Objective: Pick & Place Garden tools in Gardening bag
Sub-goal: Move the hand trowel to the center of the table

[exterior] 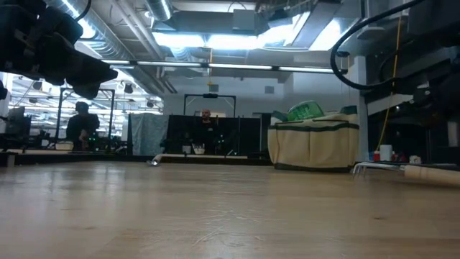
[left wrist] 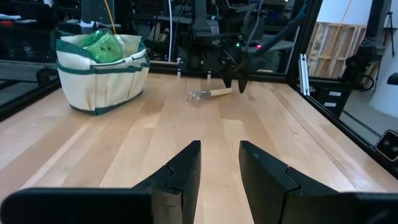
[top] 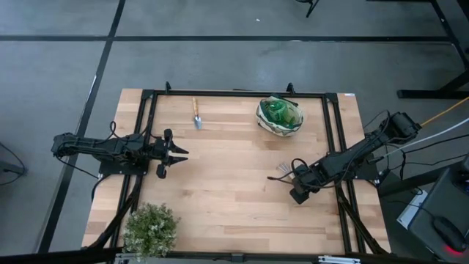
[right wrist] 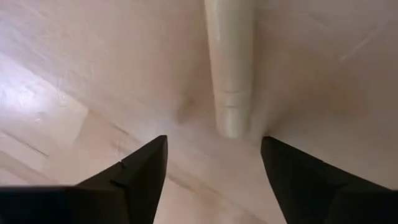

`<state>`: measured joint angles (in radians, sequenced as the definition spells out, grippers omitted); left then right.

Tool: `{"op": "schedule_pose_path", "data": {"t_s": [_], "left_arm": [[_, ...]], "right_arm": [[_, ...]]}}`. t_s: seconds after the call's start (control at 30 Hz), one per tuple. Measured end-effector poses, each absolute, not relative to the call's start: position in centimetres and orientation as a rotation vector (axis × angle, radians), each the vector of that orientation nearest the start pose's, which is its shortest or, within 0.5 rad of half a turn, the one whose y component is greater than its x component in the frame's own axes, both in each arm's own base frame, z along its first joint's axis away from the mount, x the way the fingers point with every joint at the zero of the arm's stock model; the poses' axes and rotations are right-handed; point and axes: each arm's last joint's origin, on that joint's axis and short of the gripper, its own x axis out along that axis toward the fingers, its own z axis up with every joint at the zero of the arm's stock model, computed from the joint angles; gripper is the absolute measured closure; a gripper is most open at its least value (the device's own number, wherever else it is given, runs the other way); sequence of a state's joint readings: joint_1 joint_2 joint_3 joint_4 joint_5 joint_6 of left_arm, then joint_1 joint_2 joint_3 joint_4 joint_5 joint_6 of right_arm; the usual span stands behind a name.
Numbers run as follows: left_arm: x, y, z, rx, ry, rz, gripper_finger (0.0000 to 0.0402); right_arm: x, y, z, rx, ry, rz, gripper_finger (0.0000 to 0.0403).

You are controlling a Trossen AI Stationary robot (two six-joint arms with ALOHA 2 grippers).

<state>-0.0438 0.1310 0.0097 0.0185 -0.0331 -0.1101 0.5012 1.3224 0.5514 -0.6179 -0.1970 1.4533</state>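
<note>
The pronged rake [left wrist: 209,94] with its wooden handle lies flat on the wooden counter [top: 234,198], near the right side. The right claw [right wrist: 214,171] is right above the end of the handle. Its two dark fingers [right wrist: 134,180] stand wide apart, one on each side of the pale handle, and they do not grip it. In the high view the right claw [top: 299,183] sits low over the counter just beside the rake [top: 281,169]. The gardening bag [top: 279,116] stands upright at the far side of the counter, well apart from the rake. It is cream with dark green trim, and something green, maybe the spray bottle [left wrist: 102,43], pokes out of its round mouth. A small trowel [top: 196,113] with a wooden handle lies by the far edge, to the left of the bag. The left claw [top: 174,152] hangs over the left part of the counter, far from the rake. Its fingers [left wrist: 180,171] have only a narrow gap between them and hold nothing. A bushy green plant [top: 151,229] sits at the near left corner. Past the counter, a person [exterior: 81,124] is in the room behind.
</note>
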Motion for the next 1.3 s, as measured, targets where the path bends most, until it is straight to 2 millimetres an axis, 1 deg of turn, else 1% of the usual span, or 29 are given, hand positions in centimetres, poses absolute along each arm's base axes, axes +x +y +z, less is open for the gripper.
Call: {"op": "schedule_pose_path", "data": {"t_s": [0.13, 0.2, 0.33, 0.47, 0.63, 0.7, 0.83, 0.9, 1.07, 1.2, 1.23, 1.3], "left_arm": [[10.5, -0.4, 15.8, -0.106, 0.103, -0.005, 0.0296], [10.5, -0.4, 15.8, -0.106, 0.103, -0.005, 0.0296], [10.5, -0.4, 15.8, -0.106, 0.103, -0.006, 0.0296], [10.5, -0.4, 15.8, -0.106, 0.103, -0.005, 0.0296], [10.5, -0.4, 15.8, -0.106, 0.103, -0.005, 0.0296], [10.5, -0.3, 15.8, -0.074, 0.103, -0.001, 0.0296], [10.5, -0.1, 15.9, 0.042, 0.094, 0.086, 0.0296], [10.5, 0.0, 16.0, 0.070, 0.091, 0.113, 0.0296], [10.5, 0.1, 16.0, 0.077, 0.091, 0.132, 0.0296], [10.4, 0.4, 16.2, 0.099, 0.076, 0.260, 0.0296], [10.4, 0.5, 16.3, 0.091, 0.068, 0.285, 0.0296], [10.4, 0.5, 16.6, 0.017, 0.021, 0.297, 0.0296]], "right_arm": [[16.4, 9.4, 14.0, 0.995, 1.524, -0.505, 0.0139], [16.7, 9.5, 14.6, 1.017, 1.535, -0.485, 0.0141], [17.9, 10.1, 16.5, 1.057, 1.498, -0.408, 0.0145], [19.5, 10.9, 19.0, 1.097, 1.431, -0.321, 0.0149], [21.1, 11.4, 21.9, 1.078, 1.273, -0.273, 0.0149], [21.7, 11.4, 22.9, 1.050, 1.194, -0.274, 0.0149], [22.5, 11.4, 24.3, 0.970, 1.041, -0.285, 0.0149], [22.8, 11.3, 25.0, 0.924, 0.969, -0.285, 0.0149], [24.2, 10.6, 26.0, 0.739, 0.773, -0.244, 0.0149], [25.3, 9.5, 26.8, 0.567, 0.644, -0.219, 0.0150], [25.6, 9.1, 26.9, 0.536, 0.615, -0.233, 0.0150], [26.0, 8.1, 27.2, 0.475, 0.568, -0.274, 0.0150]]}}
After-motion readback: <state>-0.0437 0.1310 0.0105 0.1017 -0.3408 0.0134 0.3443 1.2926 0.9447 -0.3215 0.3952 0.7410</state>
